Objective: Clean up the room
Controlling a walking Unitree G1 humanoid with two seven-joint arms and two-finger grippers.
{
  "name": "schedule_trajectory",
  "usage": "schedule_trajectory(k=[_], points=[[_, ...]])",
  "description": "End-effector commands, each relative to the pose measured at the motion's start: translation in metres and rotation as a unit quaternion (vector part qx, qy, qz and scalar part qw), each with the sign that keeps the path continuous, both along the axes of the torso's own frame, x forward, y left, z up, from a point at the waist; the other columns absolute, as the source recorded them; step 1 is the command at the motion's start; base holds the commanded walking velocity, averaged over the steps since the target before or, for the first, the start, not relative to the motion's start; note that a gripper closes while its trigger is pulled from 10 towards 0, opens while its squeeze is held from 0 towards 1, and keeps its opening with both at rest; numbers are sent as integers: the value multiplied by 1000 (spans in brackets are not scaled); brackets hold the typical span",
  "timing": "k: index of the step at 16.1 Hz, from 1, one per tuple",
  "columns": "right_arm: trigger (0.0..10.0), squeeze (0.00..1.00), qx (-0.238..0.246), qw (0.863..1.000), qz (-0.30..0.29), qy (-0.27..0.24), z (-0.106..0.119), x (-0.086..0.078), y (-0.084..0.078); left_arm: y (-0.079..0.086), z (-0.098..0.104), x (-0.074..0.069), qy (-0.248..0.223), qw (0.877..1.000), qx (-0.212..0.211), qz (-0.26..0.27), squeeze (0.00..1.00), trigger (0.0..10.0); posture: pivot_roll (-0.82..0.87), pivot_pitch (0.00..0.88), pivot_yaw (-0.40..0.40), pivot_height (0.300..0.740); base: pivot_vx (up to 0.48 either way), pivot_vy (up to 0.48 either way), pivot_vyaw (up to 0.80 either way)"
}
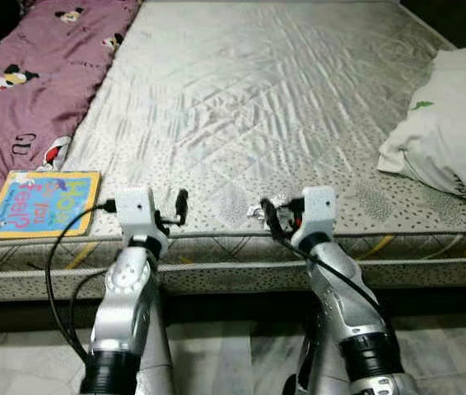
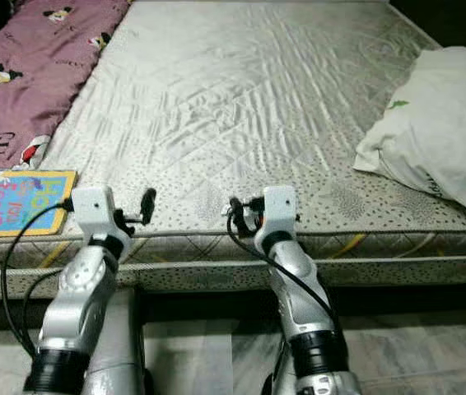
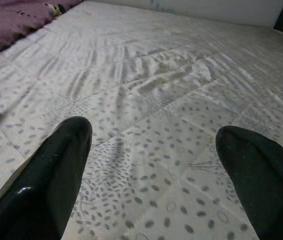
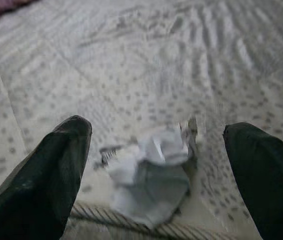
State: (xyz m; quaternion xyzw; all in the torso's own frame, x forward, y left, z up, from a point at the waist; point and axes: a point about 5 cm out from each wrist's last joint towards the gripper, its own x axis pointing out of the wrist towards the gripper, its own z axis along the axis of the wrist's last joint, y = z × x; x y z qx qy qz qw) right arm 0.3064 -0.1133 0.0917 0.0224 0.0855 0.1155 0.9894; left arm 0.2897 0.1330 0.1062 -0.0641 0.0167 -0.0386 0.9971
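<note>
White crumpled paper (image 4: 151, 170) lies at the mattress (image 1: 249, 123) front edge, between the wide-open fingers of the right claw (image 4: 156, 150), ungripped; left claw (image 3: 151, 150) hovers open and empty nearby.

A bare quilted mattress (image 1: 249, 99) with a speckled border spans the scene, its near edge above a pale tiled floor (image 1: 216, 354). A maroon cartoon-print blanket (image 1: 35, 74) lies along the far left side. At the right edge rests a white pillow (image 1: 455, 123) with a small green mark.
</note>
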Motion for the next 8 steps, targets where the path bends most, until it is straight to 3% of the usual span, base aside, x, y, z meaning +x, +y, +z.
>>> schedule_trajectory(k=[1, 8], points=[[10000, 0, -12, 1000, 9, 1, -3, 6, 5, 3, 3, -3, -2, 1000, 1, 10, 0, 10000, 25, 45, -51, 483, 0, 0, 0], [10000, 0, -54, 998, 21, -16, 4, 42, 33, 22, 9, -36, 10, 998, 13, 56, 0, 10000, 171, 142, -97, 483, 0, 0, 0]])
